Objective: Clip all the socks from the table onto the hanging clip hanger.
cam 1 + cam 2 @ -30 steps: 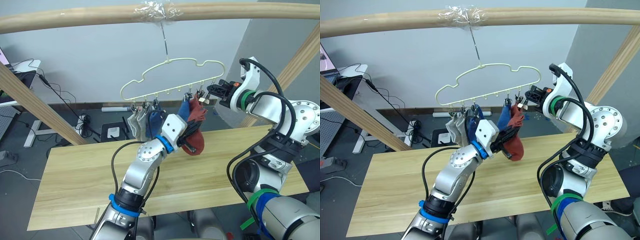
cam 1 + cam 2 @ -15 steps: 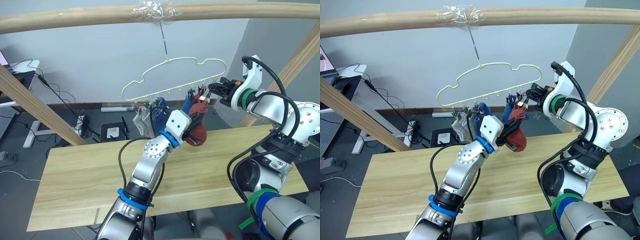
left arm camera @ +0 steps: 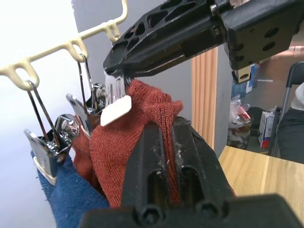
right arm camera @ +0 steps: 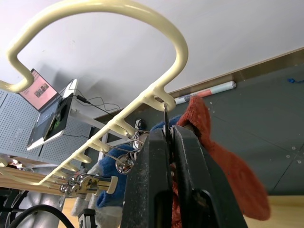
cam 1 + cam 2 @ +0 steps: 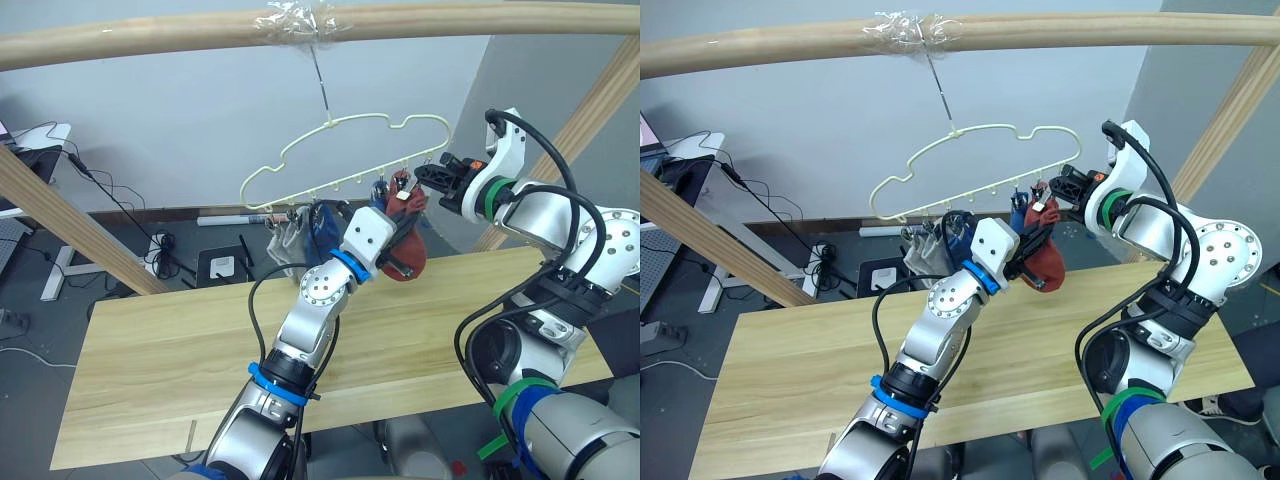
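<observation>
The left pincer [image 3: 164,156] is gripping the soft rust-red ankle sock [image 3: 126,142], lifting its cuff just under the last dark metal clip [image 3: 115,90] of the pale yellow-green wire hanger [image 5: 345,150]. The right pincer [image 4: 168,156] is pinching that clip from the opposite side. The sock is hanging downward, well above the pale wooden worktop [image 5: 180,340].

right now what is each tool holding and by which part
The left tool grips a rust-red sock near its upper edge, beside the white tag. The right tool pinches the end clip of the clip hanger.
</observation>
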`<state>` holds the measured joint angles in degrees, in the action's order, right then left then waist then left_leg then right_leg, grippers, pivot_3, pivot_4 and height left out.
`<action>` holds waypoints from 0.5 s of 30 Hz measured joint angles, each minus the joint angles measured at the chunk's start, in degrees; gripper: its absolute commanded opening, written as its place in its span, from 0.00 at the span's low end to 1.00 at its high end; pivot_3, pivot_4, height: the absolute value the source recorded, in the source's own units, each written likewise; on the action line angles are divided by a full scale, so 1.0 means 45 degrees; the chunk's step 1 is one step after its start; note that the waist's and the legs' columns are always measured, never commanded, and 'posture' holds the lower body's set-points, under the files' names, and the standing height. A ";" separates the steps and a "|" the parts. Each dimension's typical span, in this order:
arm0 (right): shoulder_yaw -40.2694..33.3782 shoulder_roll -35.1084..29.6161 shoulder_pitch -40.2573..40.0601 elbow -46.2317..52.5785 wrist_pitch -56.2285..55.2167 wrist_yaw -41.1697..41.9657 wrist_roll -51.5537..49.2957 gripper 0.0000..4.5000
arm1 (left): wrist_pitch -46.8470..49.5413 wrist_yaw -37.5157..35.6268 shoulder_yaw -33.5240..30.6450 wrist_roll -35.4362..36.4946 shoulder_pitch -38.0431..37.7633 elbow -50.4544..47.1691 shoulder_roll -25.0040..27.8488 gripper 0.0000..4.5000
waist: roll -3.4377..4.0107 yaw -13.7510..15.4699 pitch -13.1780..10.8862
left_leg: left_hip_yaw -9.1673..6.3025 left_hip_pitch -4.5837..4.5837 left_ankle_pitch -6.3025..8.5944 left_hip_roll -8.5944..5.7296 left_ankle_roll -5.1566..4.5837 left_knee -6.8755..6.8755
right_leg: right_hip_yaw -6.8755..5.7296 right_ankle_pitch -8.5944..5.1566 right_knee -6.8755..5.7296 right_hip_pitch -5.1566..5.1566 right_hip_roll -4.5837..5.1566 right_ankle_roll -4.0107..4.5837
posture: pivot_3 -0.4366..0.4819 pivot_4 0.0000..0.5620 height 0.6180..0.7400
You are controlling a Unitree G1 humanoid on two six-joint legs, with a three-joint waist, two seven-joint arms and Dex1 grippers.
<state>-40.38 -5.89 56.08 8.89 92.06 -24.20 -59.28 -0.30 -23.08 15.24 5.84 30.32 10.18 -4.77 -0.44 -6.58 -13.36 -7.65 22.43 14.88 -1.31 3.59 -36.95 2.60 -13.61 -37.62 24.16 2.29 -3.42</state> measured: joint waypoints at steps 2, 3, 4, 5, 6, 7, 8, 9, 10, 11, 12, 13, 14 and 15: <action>0.0039 -0.0102 -0.0141 0.0000 0.0000 -0.0096 -0.0249 0.06 | 0.0001 -0.0020 0.0005 0.0002 -0.0004 -0.0002 0.0000 0.00 | 0.0000 0.0001 0.0000 | 0.0002 0.0002 0.0000 -0.0001 0.0000 -0.0001 | 0.0001 0.0000 0.0001 0.0000 0.0000 -0.0001 | 0.25 0.33 1.00; 0.0059 -0.0133 -0.0158 0.0000 0.0000 -0.0145 -0.0340 0.12 | 0.0002 -0.0029 0.0013 0.0003 -0.0007 -0.0003 0.0000 0.00 | 0.0000 0.0000 0.0000 | 0.0002 0.0002 0.0000 -0.0001 0.0000 -0.0001 | 0.0002 0.0000 0.0001 0.0000 0.0000 -0.0001 | 0.25 0.33 1.00; 0.0102 -0.0203 -0.0194 0.0000 -0.0001 -0.0187 -0.0363 0.16 | 0.0005 -0.0048 0.0020 0.0010 -0.0018 -0.0016 0.0000 0.00 | 0.0003 0.0001 0.0003 | 0.0000 0.0001 0.0000 -0.0001 0.0000 0.0000 | 0.0000 0.0000 0.0001 -0.0001 0.0000 -0.0001 | 0.25 0.33 1.00; 0.0164 -0.0333 -0.0273 0.0000 -0.0001 -0.0191 -0.0390 0.25 | 0.0015 -0.0073 0.0022 0.0025 -0.0049 -0.0047 0.0000 0.00 | 0.0004 0.0001 0.0003 | 0.0001 0.0001 0.0000 -0.0001 0.0000 0.0000 | 0.0001 0.0000 0.0001 0.0000 0.0000 -0.0001 | 0.25 0.33 1.00; 0.0220 -0.0459 -0.0354 -0.0003 0.0000 -0.0186 -0.0416 0.32 | 0.0038 -0.0104 0.0022 0.0035 -0.0080 -0.0072 0.0002 0.00 | 0.0004 -0.0002 0.0003 | 0.0002 0.0001 0.0000 0.0000 0.0000 -0.0001 | 0.0001 0.0000 0.0000 0.0000 0.0000 -0.0001 | 0.25 0.33 1.00; 0.0247 -0.0537 -0.0400 -0.0011 0.0000 -0.0177 -0.0471 0.40 | 0.0070 -0.0145 0.0026 0.0047 -0.0089 -0.0085 0.0002 0.00 | 0.0004 -0.0010 0.0003 | 0.0003 0.0001 0.0000 -0.0001 0.0000 0.0000 | 0.0002 0.0000 0.0000 0.0002 0.0000 -0.0001 | 0.25 0.33 1.00; 0.0284 -0.0640 -0.0464 -0.0016 0.0000 -0.0134 -0.0497 0.48 | 0.0199 -0.0245 0.0034 0.0111 -0.0091 -0.0144 0.0001 0.00 | 0.0005 -0.0023 0.0004 | 0.0003 0.0000 0.0000 0.0001 0.0000 0.0000 | 0.0002 0.0000 -0.0002 0.0002 -0.0001 -0.0001 | 0.25 0.33 1.00; 0.0295 -0.0680 -0.0485 -0.0021 0.0000 -0.0096 -0.0496 0.56 | 0.0262 -0.0294 0.0042 0.0143 -0.0092 -0.0169 0.0001 0.00 | 0.0006 -0.0031 0.0004 | 0.0003 -0.0001 0.0000 0.0001 -0.0001 0.0000 | 0.0002 0.0000 -0.0003 0.0002 -0.0002 -0.0001 | 0.25 0.33 1.00; 0.0385 -0.0795 -0.0534 -0.0025 0.0000 0.0049 -0.0498 0.65 | 0.0381 -0.0363 0.0061 0.0203 -0.0114 -0.0238 -0.0002 0.00 | 0.0006 -0.0047 0.0004 | 0.0003 -0.0001 0.0000 0.0001 -0.0001 0.0000 | 0.0002 0.0000 -0.0004 0.0002 -0.0002 -0.0001 | 0.25 0.33 1.00; 0.0458 -0.0949 -0.0582 -0.0025 0.0000 0.0172 -0.0498 0.71 | 0.0544 -0.0474 0.0081 0.0239 -0.0148 -0.0347 -0.0012 0.00 | 0.0006 -0.0055 0.0004 | 0.0003 -0.0001 -0.0001 0.0001 -0.0001 0.0000 | 0.0002 0.0000 -0.0004 0.0002 -0.0003 -0.0001 | 0.25 0.33 1.00; 0.0505 -0.1024 -0.0594 -0.0025 0.0000 0.0241 -0.0497 0.76 | 0.0605 -0.0547 0.0086 0.0262 -0.0176 -0.0406 -0.0015 0.00 | 0.0007 -0.0064 0.0004 | 0.0003 -0.0001 -0.0001 0.0000 -0.0001 -0.0001 | 0.0003 -0.0001 -0.0004 0.0002 -0.0003 -0.0002 | 0.25 0.33 1.00; 0.0544 -0.1144 -0.0596 -0.0026 0.0000 0.0446 -0.0495 0.84 | 0.0843 -0.0630 0.0099 0.0414 -0.0237 -0.0547 -0.0023 0.00 | 0.0007 -0.0077 0.0004 | 0.0004 0.0000 -0.0001 0.0000 -0.0001 -0.0001 | 0.0003 -0.0001 -0.0004 0.0002 -0.0003 -0.0002 | 0.25 0.33 1.00; 0.0574 -0.1245 -0.0596 -0.0026 -0.0001 0.0604 -0.0491 0.91 | 0.1002 -0.0675 0.0098 0.0533 -0.0293 -0.0692 -0.0061 0.00 | 0.0007 -0.0087 0.0004 | 0.0004 0.0000 0.0000 0.0000 -0.0001 -0.0001 | 0.0004 -0.0001 -0.0003 0.0002 -0.0003 -0.0002 | 0.25 0.33 1.00; 0.0630 -0.1364 -0.0595 -0.0025 -0.0004 0.0734 -0.0488 0.98 | 0.1186 -0.0757 0.0100 0.0690 -0.0331 -0.0787 -0.0126 0.00 | 0.0007 -0.0092 0.0005 | 0.0003 0.0000 -0.0001 0.0000 -0.0001 -0.0001 | 0.0004 -0.0001 -0.0003 0.0002 -0.0003 -0.0002 | 0.25 0.34 1.00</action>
<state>-37.54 -12.02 53.40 8.77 92.04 -20.90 -61.48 5.04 -26.49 15.69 8.94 28.83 6.64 -5.33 -0.41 -6.99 -13.34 -7.63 22.43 14.87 -1.31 3.59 -36.96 2.62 -13.62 -37.63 24.17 2.27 -3.43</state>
